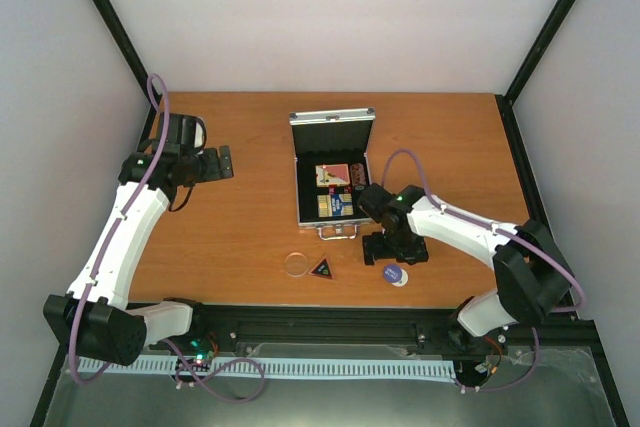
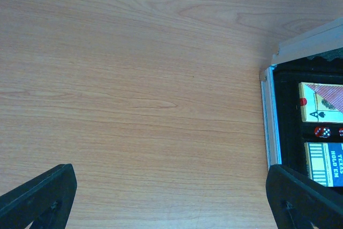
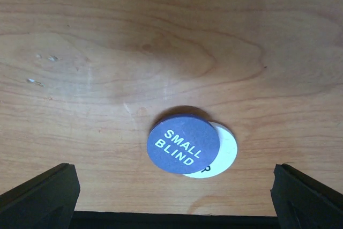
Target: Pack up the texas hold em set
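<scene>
Nearest, by the front edge of the table [image 1: 230, 237]: blue disc [image 3: 183, 143] reading SMALL BLIND, lying half over a white disc [image 3: 228, 153]. Both loose on the wood, not packed. My right gripper [image 3: 171, 199] hangs over them pointing down, fingers spread wide, nothing between them. No contact with the discs that I can see.

Just left of that: black triangle [image 1: 321, 268] and clear disc [image 1: 296, 264], side by side, also out on the table. So four loose pieces to go in, by my count.

Further back, mid-table: silver case [image 1: 299, 187], lid up, handle toward me. Inside: blue-yellow deck [image 1: 331, 206] in front, red dice [image 2: 322, 131] behind it, pink deck [image 1: 333, 174] at the back. Chip stack: can't make it out.

Judgement: past halfway. Left to do: discs, triangle, then shut the lid.

Right arm: elbow out to the right, forearm reaching in leftward, wrist bent down near the case's front right corner.

Left arm: stretched up the left side. My left gripper [image 1: 215, 164] faces the case, well apart from it, fingers wide, empty.
</scene>
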Controlling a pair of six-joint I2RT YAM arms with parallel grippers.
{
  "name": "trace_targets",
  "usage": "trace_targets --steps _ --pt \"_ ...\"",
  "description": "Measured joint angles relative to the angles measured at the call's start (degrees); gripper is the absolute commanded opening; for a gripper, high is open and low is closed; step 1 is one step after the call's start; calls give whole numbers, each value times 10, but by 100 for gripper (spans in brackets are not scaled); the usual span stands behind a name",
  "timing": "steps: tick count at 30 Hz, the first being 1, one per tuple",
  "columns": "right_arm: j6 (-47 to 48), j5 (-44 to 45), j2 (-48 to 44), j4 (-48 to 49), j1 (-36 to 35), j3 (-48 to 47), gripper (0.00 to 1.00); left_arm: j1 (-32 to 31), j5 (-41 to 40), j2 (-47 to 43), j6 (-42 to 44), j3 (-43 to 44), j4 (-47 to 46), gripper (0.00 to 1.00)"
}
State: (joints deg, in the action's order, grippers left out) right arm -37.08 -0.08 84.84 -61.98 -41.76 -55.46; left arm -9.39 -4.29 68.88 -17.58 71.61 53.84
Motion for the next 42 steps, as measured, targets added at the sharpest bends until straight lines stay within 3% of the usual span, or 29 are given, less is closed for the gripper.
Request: trace_targets --steps 15,42 --pt "-69 -34 -1 67 0 102 100 0 8 0 0 0 0 100" --pt "-112 -37 -5 119 21 133 96 0 8 0 0 0 0 100"
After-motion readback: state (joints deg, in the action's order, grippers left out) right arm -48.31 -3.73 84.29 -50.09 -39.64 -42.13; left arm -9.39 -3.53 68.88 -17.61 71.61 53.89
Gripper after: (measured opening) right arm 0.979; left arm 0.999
